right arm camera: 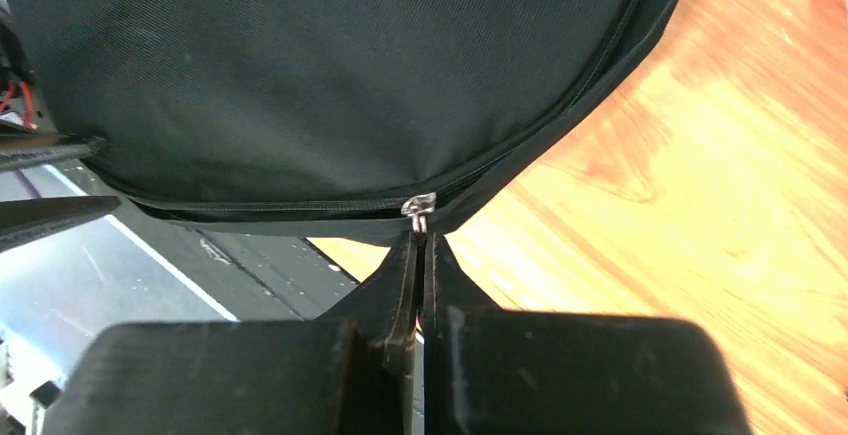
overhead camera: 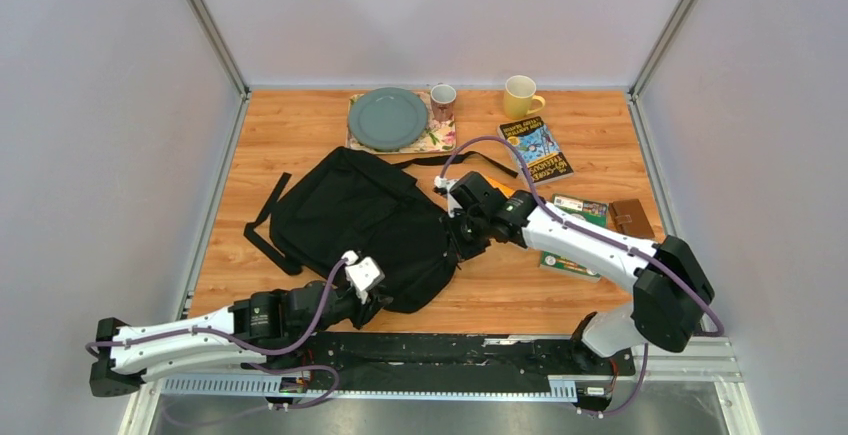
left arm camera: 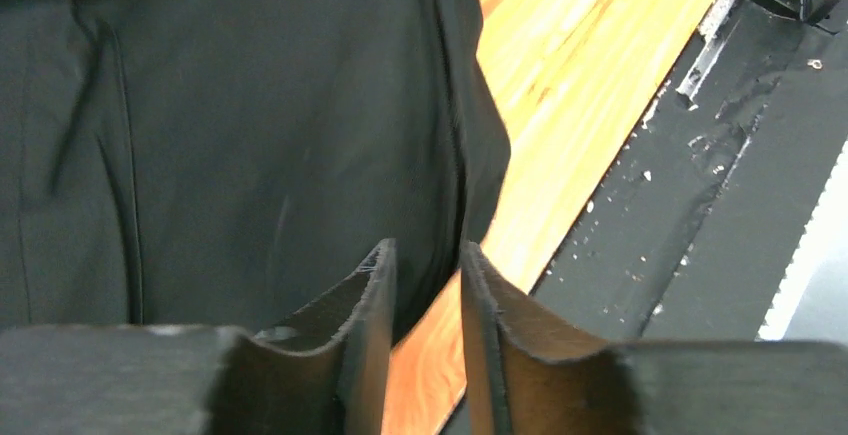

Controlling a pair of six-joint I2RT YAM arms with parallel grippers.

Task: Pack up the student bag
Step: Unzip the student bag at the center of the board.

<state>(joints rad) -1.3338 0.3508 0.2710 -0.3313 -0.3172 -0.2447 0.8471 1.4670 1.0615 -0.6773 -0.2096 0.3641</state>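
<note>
The student bag (overhead camera: pixel 360 220) is a large black fabric backpack lying mid-table, its straps trailing left and to the back. It fills the left half of the left wrist view (left arm camera: pixel 250 135) and the top of the right wrist view (right arm camera: pixel 330 75). My right gripper (overhead camera: pixel 462 245) (right arm camera: pixel 420 240) is shut on the silver zipper pull (right arm camera: pixel 420 210) at the bag's right edge. My left gripper (overhead camera: pixel 378 297) (left arm camera: pixel 428 255) is at the bag's near edge. Its jaws stand a narrow gap apart with the bag's edge seam between the tips.
At the back stand a grey-green plate (overhead camera: pixel 388 118) on a placemat, a small cup (overhead camera: pixel 442 101) and a yellow mug (overhead camera: pixel 520 96). A book (overhead camera: pixel 536 149), a green book (overhead camera: pixel 585 210) and a brown wallet (overhead camera: pixel 632 217) lie at the right. A black rail (overhead camera: pixel 450 350) runs along the near edge.
</note>
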